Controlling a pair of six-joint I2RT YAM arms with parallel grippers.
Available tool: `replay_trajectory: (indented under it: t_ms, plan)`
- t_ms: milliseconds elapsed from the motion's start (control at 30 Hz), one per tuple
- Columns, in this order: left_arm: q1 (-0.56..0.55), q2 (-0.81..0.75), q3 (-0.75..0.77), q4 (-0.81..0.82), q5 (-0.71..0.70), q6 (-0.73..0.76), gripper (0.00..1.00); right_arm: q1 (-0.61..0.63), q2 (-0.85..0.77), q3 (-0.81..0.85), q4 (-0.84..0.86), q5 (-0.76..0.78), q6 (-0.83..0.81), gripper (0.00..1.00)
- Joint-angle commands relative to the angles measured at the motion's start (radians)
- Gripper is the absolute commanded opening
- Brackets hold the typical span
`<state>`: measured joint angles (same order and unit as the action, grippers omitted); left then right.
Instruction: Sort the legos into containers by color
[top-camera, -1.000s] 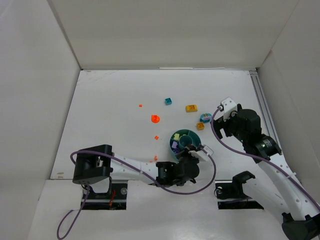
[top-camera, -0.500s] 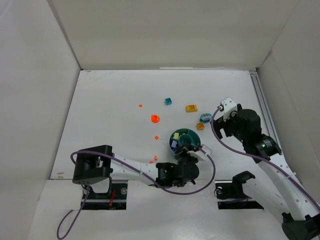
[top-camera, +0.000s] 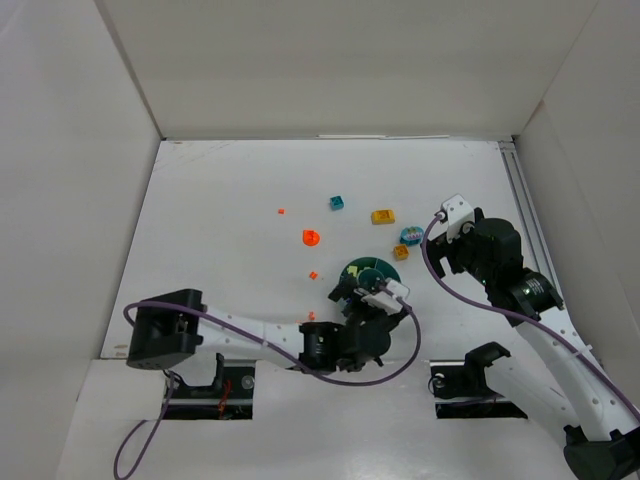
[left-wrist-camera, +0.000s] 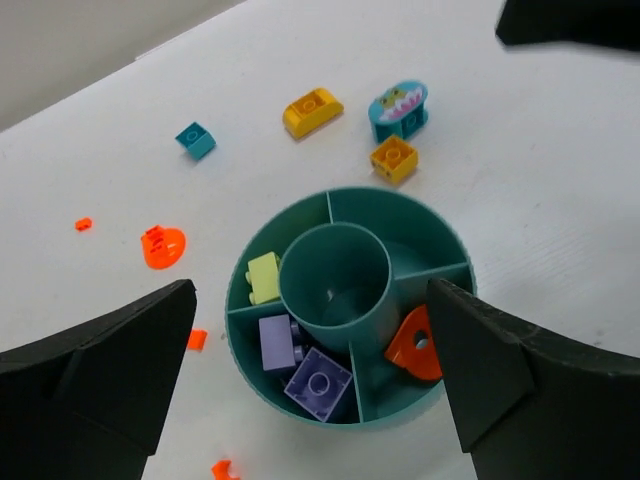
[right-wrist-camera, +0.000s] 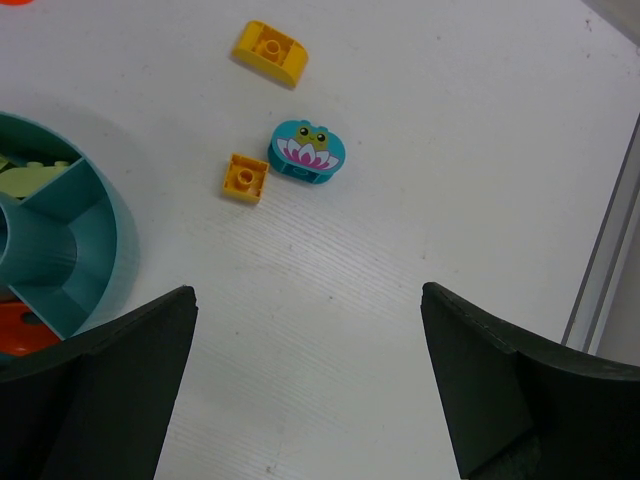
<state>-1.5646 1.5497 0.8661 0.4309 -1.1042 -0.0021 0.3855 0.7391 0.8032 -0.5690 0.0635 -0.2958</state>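
The teal dish (left-wrist-camera: 400, 200) of containers sits directly under my left gripper (left-wrist-camera: 310, 290), which hangs open above it with nothing between its fingers. Its wedges hold a lime brick (left-wrist-camera: 263, 277), two purple bricks (left-wrist-camera: 320, 382) and an orange piece (left-wrist-camera: 415, 345); the centre well looks empty. Loose legos lie beyond: a yellow curved brick (left-wrist-camera: 311, 111), a teal frog piece (left-wrist-camera: 399, 108), a yellow square (left-wrist-camera: 394, 159), a small teal brick (left-wrist-camera: 195, 139) and an orange round piece (left-wrist-camera: 162, 246). My right gripper (right-wrist-camera: 307, 290) is open over bare table, right of the dish (right-wrist-camera: 100, 230).
Tiny orange bits (left-wrist-camera: 197, 339) lie left of the dish and further out (top-camera: 281, 211). White walls box in the table, and a metal rail (top-camera: 520, 200) runs along its right edge. The left arm (top-camera: 260, 335) stretches across the near edge.
The left gripper has gone from shut to wide open over the dish, and its arm has swung slightly left. The right arm has not moved.
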Motion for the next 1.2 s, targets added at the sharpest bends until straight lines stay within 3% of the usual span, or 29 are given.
replay_trajectory:
  t_ms: [0, 67, 167, 233, 300, 367, 400, 433, 600, 667, 900, 1167]
  plan:
    - [0.006, -0.192, -0.002, -0.026, 0.003, -0.162, 1.0, -0.007, -0.014, 0.005, 0.027, -0.013, 0.003, 0.98]
    - [0.056, -0.285, 0.013, -0.139, 0.045, -0.26, 1.0, -0.007, -0.023, 0.005, 0.038, -0.025, -0.006, 0.98]
    - [0.167, -0.405, 0.025, -0.303, 0.225, -0.476, 1.0, -0.007, -0.033, 0.005, 0.047, -0.034, -0.016, 0.98]
    - [0.314, -0.457, 0.025, -0.363, 0.417, -0.565, 1.0, -0.007, -0.033, 0.03, 0.057, -0.053, -0.029, 0.98]
    - [0.423, -0.526, 0.016, -0.461, 0.515, -0.712, 1.0, -0.007, -0.001, 0.043, 0.07, -0.062, -0.038, 0.97]
    - [0.646, -0.575, 0.005, -0.565, 0.652, -0.83, 1.0, 0.025, 0.057, 0.077, 0.109, -0.073, -0.048, 0.96]
    - [0.647, -0.585, 0.005, -0.601, 0.696, -0.831, 1.0, 0.042, 0.057, 0.091, 0.119, -0.073, -0.048, 0.96]
    - [0.766, -0.585, 0.005, -0.635, 0.745, -0.878, 1.0, 0.065, 0.121, 0.106, 0.13, -0.088, -0.048, 0.96]
    - [1.095, -0.559, -0.076, -0.739, 1.05, -0.886, 1.0, 0.274, 0.388, 0.25, 0.181, 0.001, -0.072, 0.93]
    - [1.194, -0.522, -0.096, -0.739, 1.101, -0.872, 1.0, 0.34, 0.547, 0.361, 0.181, 0.01, -0.1, 0.93]
    - [1.278, -0.504, -0.118, -0.739, 1.071, -0.839, 1.0, 0.392, 0.932, 0.646, 0.19, -0.062, -0.175, 0.88]
    - [1.442, -0.514, -0.165, -0.739, 1.107, -0.779, 1.0, 0.415, 1.244, 0.875, 0.121, -0.103, -0.23, 0.7]
